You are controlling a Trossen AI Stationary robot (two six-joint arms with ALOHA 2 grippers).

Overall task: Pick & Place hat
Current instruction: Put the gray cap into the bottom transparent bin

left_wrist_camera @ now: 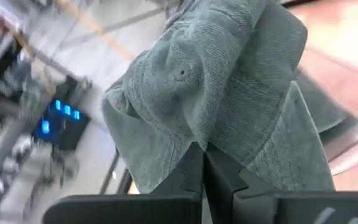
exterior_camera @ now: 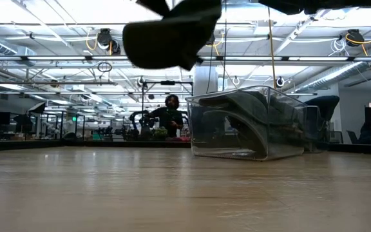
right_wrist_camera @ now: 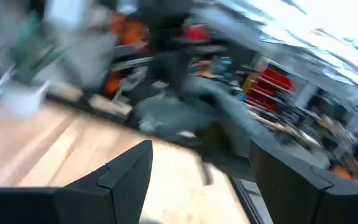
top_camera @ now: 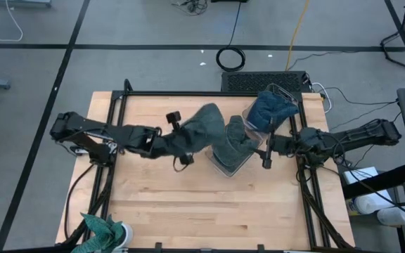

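Wooden surface point(top_camera: 188, 211) is being crossed by both arms. A grey hat point(top_camera: 201, 126) is being held aloft by the left gripper point(left_wrist_camera: 204, 163), its fingers pinched shut on the fabric, just beside a clear bin point(exterior_camera: 250, 122). The right gripper point(right_wrist_camera: 201, 180) is being kept spread open nearby. Hat should be carried clear of the bin's rim before lowering.
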